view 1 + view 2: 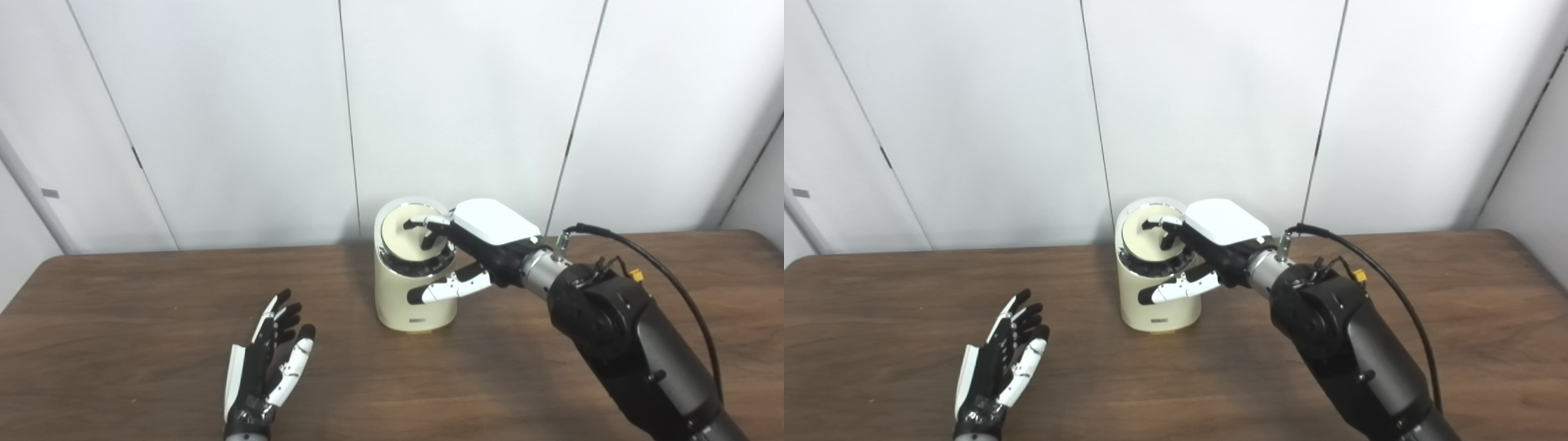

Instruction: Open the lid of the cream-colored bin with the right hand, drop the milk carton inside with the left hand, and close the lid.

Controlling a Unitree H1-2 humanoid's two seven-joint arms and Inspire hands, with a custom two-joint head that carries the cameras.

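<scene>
A: In the left eye view, where is the cream-colored bin (415, 288) sitting?

B: It is standing upright on the brown table (122, 318), toward the far edge, just before the white wall panels (245, 110). Its round lid (405, 234) is lying tilted toward the camera inside the rim.

A: And the right hand (471, 251)?

B: It is reaching over the bin from the right. Its fingers (429, 225) are curling down onto the lid, while the thumb (447, 288) is pointing across the front of the bin's body. It is gripping nothing; the fingers are pressing on the lid.

A: The left hand (266, 361)?

B: It is resting low over the table, well apart from the bin, palm facing right, fingers spread and holding nothing.

A: Is the right eye view showing anything different?

B: The same layout is appearing a little further left. The right hand's fingertips are lying on the lid, and a black cable (1396, 306) is looping over the right arm (1347, 349). No milk carton is showing in either view.
</scene>
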